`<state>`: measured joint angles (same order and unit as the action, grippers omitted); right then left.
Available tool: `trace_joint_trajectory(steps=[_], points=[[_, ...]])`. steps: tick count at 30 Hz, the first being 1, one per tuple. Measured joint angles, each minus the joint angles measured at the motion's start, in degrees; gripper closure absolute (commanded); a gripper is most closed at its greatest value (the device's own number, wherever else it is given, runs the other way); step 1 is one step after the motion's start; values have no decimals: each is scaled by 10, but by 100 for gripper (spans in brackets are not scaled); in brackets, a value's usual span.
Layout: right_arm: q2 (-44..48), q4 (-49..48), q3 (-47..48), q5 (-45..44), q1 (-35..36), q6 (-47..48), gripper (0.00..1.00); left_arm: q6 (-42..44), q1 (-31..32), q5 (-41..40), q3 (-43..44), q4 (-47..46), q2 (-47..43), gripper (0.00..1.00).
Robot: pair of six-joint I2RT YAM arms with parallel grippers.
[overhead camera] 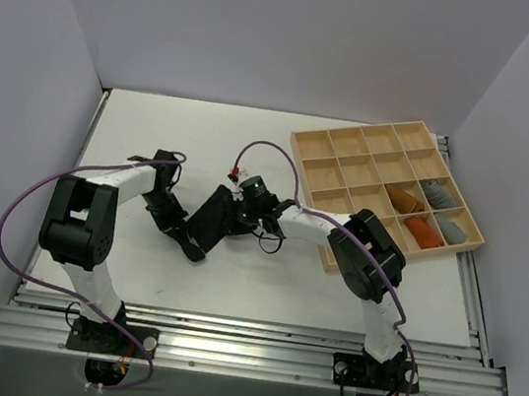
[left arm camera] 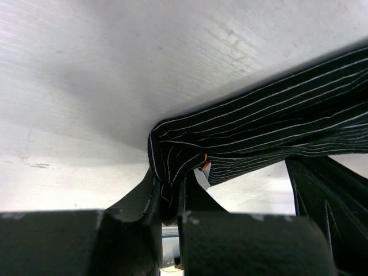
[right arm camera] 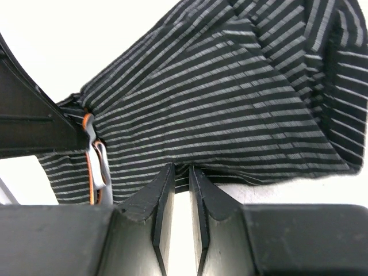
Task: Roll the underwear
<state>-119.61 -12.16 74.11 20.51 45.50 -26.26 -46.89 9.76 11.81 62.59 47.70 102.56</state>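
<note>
scene: I see both arms meeting mid tabletop, with the underwear between them
underwear: black with thin pale stripes, slanted between the two grippers, left of the wooden tray
underwear, left wrist view: a striped band runs from upper right down to a bunched corner at my fingers, pale tabletop behind it
underwear, right wrist view: a broad striped sheet fans up and right from the fingertips
left gripper: fingers pinching the bunched corner of the underwear; grip point is wrapped in fabric
right gripper: fingers nearly together with a slim pale gap, tips right at the lower hem; I cannot tell if they actually grip it
tag: small white and orange label at the bunched corner, beside the left gripper
tray contents: orange rolls and grey rolls in the right-hand compartments, well apart from the underwear
</note>
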Motion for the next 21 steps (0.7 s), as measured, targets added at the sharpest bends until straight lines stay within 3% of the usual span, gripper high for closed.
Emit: trace_joint_trajectory(steps=[10, 15, 21], points=[[18, -37, -37, -36, 12, -7, 86, -10, -17, -14, 6, 25, 5, 98], [22, 10, -10, -78, 40, 15, 68, -10, -20, -9, 9, 27, 8, 98], [22, 78, 45, -142, 113, 78, 57, -9, -24, -2, 15, 33, 17, 98]])
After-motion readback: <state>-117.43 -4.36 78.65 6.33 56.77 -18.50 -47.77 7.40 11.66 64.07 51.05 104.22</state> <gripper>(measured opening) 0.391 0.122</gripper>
